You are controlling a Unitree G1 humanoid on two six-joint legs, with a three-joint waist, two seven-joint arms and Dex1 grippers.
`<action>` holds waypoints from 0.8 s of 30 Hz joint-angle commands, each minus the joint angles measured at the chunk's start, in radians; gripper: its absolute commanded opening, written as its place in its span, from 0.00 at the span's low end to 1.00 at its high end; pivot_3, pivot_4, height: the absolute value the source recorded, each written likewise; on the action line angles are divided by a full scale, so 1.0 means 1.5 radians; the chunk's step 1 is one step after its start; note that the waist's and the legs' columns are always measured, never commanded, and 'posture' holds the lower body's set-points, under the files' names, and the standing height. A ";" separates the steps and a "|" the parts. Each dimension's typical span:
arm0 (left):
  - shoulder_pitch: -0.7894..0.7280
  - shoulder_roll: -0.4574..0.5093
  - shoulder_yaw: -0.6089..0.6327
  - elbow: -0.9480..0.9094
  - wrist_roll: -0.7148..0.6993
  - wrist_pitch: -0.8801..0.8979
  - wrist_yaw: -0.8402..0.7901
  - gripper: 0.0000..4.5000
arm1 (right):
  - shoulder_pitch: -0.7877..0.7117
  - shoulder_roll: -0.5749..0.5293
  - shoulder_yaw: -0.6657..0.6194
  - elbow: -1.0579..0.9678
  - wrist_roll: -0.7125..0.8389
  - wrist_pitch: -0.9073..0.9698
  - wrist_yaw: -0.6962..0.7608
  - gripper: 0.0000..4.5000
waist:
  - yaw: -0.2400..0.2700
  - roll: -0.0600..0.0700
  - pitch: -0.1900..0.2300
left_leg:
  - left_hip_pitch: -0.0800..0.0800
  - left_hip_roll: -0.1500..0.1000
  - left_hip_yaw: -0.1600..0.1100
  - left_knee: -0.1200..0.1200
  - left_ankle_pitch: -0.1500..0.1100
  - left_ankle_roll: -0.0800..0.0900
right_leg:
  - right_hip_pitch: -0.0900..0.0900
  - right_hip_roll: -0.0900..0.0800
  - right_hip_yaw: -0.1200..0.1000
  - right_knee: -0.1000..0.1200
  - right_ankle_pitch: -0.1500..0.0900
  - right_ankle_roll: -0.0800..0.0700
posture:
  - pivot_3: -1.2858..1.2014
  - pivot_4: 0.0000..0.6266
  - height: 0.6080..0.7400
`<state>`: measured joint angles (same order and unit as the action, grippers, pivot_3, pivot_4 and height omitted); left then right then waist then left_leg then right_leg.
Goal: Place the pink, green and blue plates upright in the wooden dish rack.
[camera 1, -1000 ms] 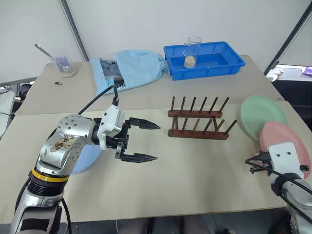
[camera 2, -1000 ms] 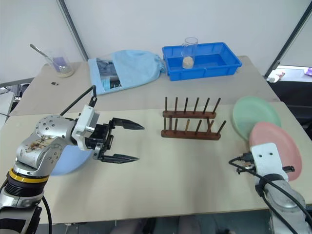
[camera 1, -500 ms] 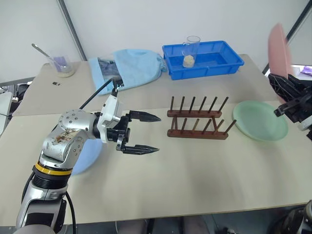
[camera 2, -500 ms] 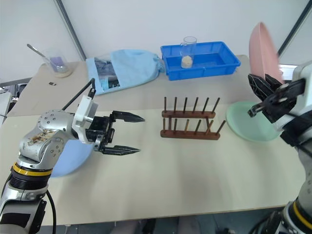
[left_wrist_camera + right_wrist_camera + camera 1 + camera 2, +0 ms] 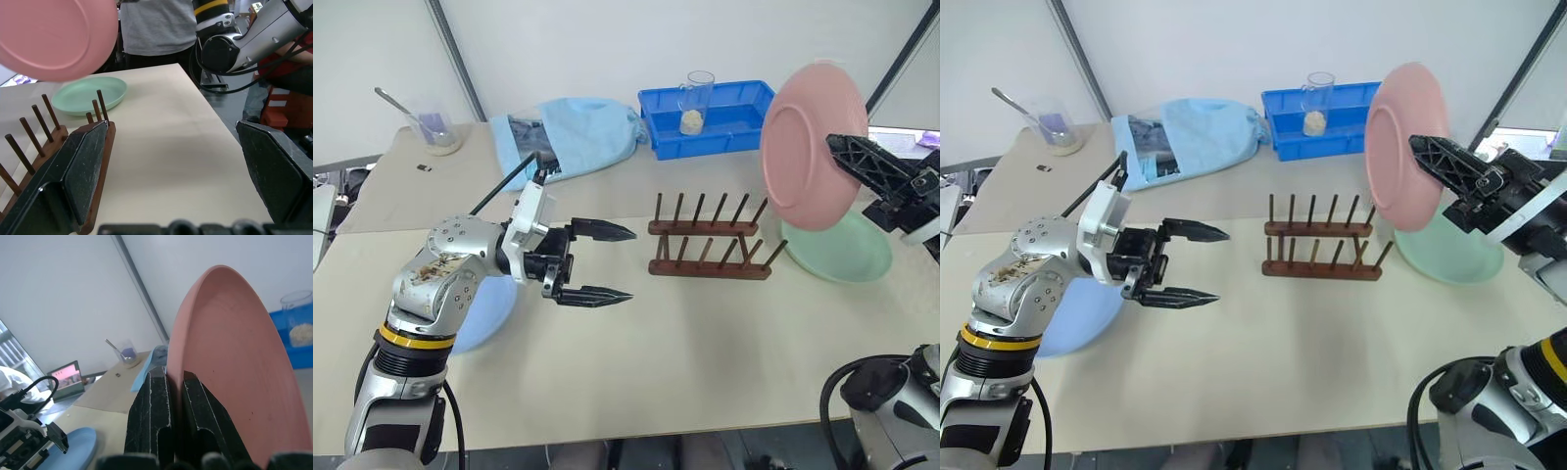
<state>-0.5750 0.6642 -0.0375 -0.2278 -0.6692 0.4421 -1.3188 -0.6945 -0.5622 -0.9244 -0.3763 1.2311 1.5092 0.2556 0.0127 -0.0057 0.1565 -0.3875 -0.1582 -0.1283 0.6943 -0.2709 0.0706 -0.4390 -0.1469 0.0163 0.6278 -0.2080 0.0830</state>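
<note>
Above the right end of the wooden dish rack, your right gripper pinched the rim of the pink plate, which stood nearly on edge in the air. The green plate lay flat on the table just right of the rack. Your left gripper hovered left of the rack, fingers spread wide and empty, with the blue plate lying under that arm.

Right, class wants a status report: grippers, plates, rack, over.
Right gripper shut on pink plate, upright in the air by the wooden dish rack. Left gripper open, empty. Rack bare, approach unobstructed.
</note>
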 commanded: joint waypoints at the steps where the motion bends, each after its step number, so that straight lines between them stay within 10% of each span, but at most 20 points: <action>1: -0.006 -0.002 0.005 -0.020 -0.008 0.000 0.003 1.00 | 0.013 -0.008 0.006 0.020 0.049 -0.051 -0.030 0.01 | -0.001 0.000 0.000 | 0.000 0.000 0.000 0.000 0.000 0.000 | 0.000 0.000 0.000 0.000 0.000 0.000 | 0.52 0.24 1.00; 24: 0.002 -0.028 0.001 -0.032 -0.005 -0.006 0.029 1.00 | 0.070 -0.074 0.170 0.173 0.098 -0.201 -0.092 0.01 | -0.003 0.000 0.000 | 0.000 0.000 0.000 0.000 0.000 0.000 | 0.000 0.000 0.000 0.000 0.000 0.000 | 0.52 0.24 1.00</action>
<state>-0.5743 0.6221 -0.0439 -0.2383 -0.6691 0.4420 -1.2782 -0.5697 -0.6596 -0.6598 -0.1135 1.3443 1.2316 0.1358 0.0084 -0.0055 0.1564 -0.3877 -0.1583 -0.1281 0.6943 -0.2709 0.0707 -0.4394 -0.1468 0.0166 0.6276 -0.2080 0.0830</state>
